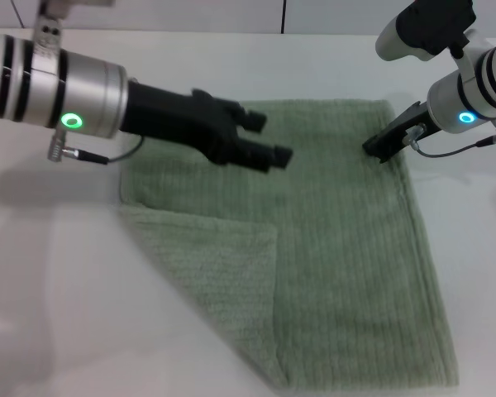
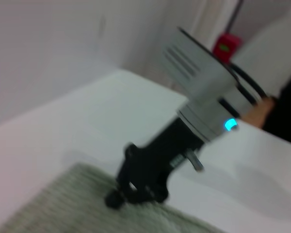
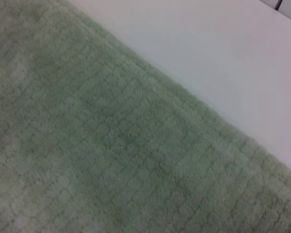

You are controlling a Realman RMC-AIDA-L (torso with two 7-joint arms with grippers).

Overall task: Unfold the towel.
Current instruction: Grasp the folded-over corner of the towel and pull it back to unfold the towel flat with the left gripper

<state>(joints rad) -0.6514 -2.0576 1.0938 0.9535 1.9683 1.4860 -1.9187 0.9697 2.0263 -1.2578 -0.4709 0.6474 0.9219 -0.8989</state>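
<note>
The sage-green towel (image 1: pixel 347 273) lies spread on the white table (image 1: pixel 50 314). Its near-left corner is folded over as a paler triangular flap (image 1: pixel 211 265). My left gripper (image 1: pixel 270 138) is open and empty, hovering over the towel's far middle part. My right gripper (image 1: pixel 379 150) sits low at the towel's far right edge, touching or just above the cloth. The left wrist view shows the right gripper (image 2: pixel 136 194) at the towel's edge (image 2: pixel 53 204). The right wrist view shows only ribbed towel (image 3: pixel 111 145) and its hemmed edge against the table (image 3: pixel 208 58).
Bare white table surrounds the towel on the left, far side and right (image 1: pixel 471 248). A wall with a red device (image 2: pixel 226 46) stands behind the table in the left wrist view.
</note>
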